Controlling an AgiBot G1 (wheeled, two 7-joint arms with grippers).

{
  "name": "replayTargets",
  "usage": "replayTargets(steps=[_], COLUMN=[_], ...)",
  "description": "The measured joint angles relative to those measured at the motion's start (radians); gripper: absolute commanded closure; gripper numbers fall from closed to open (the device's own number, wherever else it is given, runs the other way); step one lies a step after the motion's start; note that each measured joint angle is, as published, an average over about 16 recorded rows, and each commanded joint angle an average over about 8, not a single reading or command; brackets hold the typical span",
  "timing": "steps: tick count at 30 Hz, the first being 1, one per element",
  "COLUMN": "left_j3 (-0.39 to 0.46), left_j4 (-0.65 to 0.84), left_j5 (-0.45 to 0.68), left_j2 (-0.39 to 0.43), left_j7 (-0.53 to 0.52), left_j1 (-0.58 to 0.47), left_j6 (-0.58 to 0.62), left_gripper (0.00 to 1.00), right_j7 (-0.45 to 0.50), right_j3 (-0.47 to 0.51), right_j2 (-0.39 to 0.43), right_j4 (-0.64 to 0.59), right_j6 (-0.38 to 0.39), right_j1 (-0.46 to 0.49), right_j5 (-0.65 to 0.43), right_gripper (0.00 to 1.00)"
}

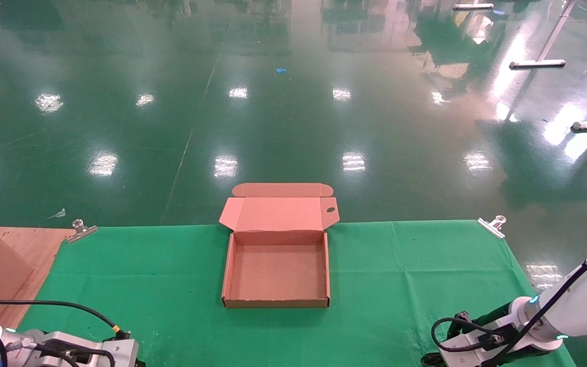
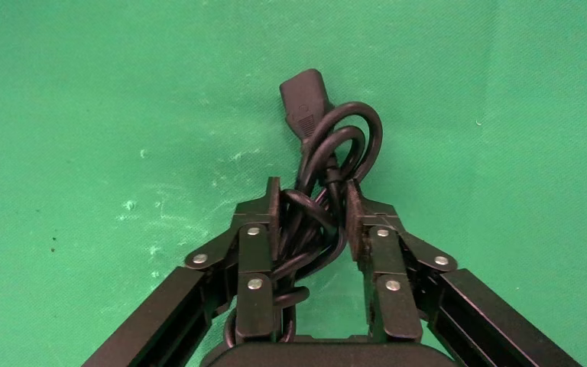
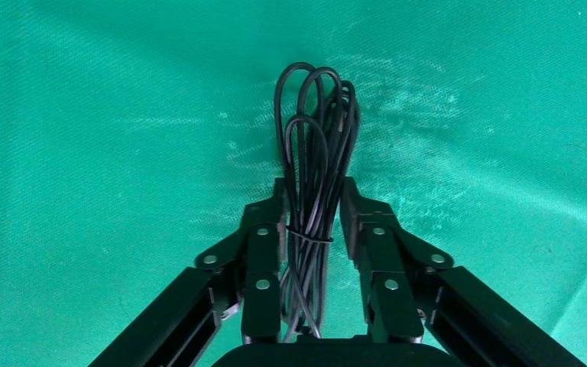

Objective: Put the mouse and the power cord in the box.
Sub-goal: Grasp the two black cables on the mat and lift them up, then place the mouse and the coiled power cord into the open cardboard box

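Power cord (image 2: 329, 164), a kinked black cable with chunky plug, lies between the left hand's closing fingers on the green tabletop (image 1: 405, 275), ready for transfer to the open brown cardboard box (image 1: 276, 304). The right hand (image 3: 312, 218) flanks a thin tied cable bundle (image 3: 315, 153), possibly the mouse's lead; contact unclear.

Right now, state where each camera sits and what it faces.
Head view: on the robot's head, looking down at the open box on the green cloth; both arms show.
Left wrist view: behind the left tool, closing around the power cord.
Right wrist view: behind the right tool, around a thin cable bundle.
All share the cloth.
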Motion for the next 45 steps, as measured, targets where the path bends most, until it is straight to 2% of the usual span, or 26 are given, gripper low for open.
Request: replayTargets(steps=[7,13,23,31,38,45], left_j3=[0.000,-0.001,-0.003,-0.009,-0.021,-0.030], left_j4=[0.001,-0.008,-0.069,-0.158,-0.204,-0.179], left_j5=[0.000,-0.002,-0.003,-0.011,-0.024,-0.030], left_j2=[-0.008,-0.022,-0.028,0.020,0.090,0.152], left_j7=[0.004,0.008,-0.009,-0.062,-0.105,-0.102], left_j1=[-0.016,-0.058,-0.204,-0.338,-0.422,-0.472], left_j6=[0.019,0.058,0.159,0.207,0.183,0.125], left_gripper=[1.00,1.00,1.00,1.00,1.00,1.00], right_j7=[-0.002,-0.010,-0.022,0.020,0.098,0.192], right_j3=[0.005,0.016,0.044,0.065,0.077,0.062], right_j2=[0.005,0.020,0.044,-0.004,-0.095,-0.159], right_j4=[-0.002,0.002,0.031,0.068,0.115,0.210], right_j6=[-0.018,-0.066,-0.202,-0.283,-0.278,-0.231], right_j1=[0.015,0.056,0.200,0.331,0.404,0.413], right_j5=[0.007,0.022,0.063,0.094,0.117,0.143], right_gripper=[1.00,1.00,1.00,1.00,1.00,1.00])
